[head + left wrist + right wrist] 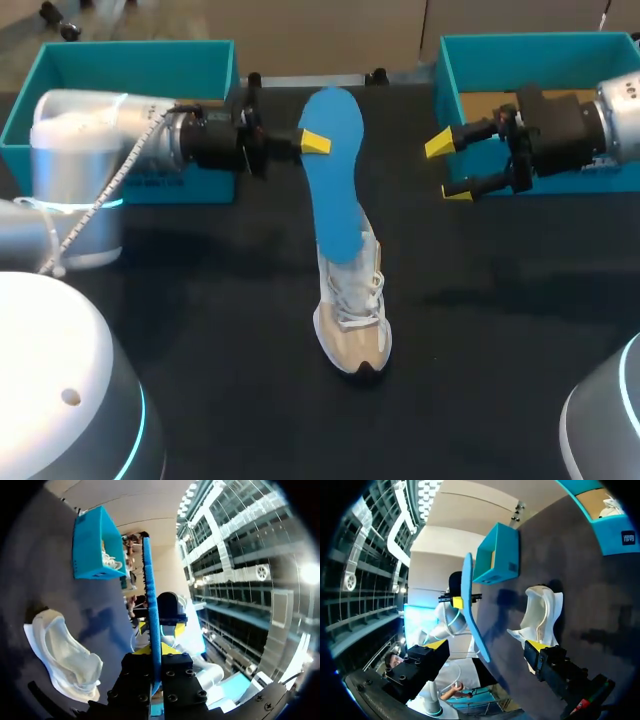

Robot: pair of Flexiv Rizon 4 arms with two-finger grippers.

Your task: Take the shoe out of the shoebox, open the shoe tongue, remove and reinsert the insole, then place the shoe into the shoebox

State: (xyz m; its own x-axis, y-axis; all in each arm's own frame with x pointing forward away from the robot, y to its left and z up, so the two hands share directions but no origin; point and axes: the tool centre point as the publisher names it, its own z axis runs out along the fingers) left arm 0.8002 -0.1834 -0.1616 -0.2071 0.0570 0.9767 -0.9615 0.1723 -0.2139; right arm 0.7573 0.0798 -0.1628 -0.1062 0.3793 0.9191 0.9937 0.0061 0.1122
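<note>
A long blue insole (335, 170) is held in the air, pinched at one side edge by my left gripper (314, 142), which is shut on it. Below it on the black table lies the white and beige shoe (352, 310), its opening turned up toward the insole. The left wrist view shows the insole (151, 595) edge-on running out ahead of the left gripper (155, 652), with the shoe (65, 655) off to one side and apart from it. My right gripper (450, 168) hangs open to the right of the insole, holding nothing. In the right wrist view the insole (470, 605) and the shoe (540, 610) lie ahead of the right gripper (480, 655).
A teal shoebox (130, 100) stands at the back left behind my left arm. A second teal shoebox (470, 60) stands at the back right, partly covered by my right arm. Bare black table (200, 300) surrounds the shoe.
</note>
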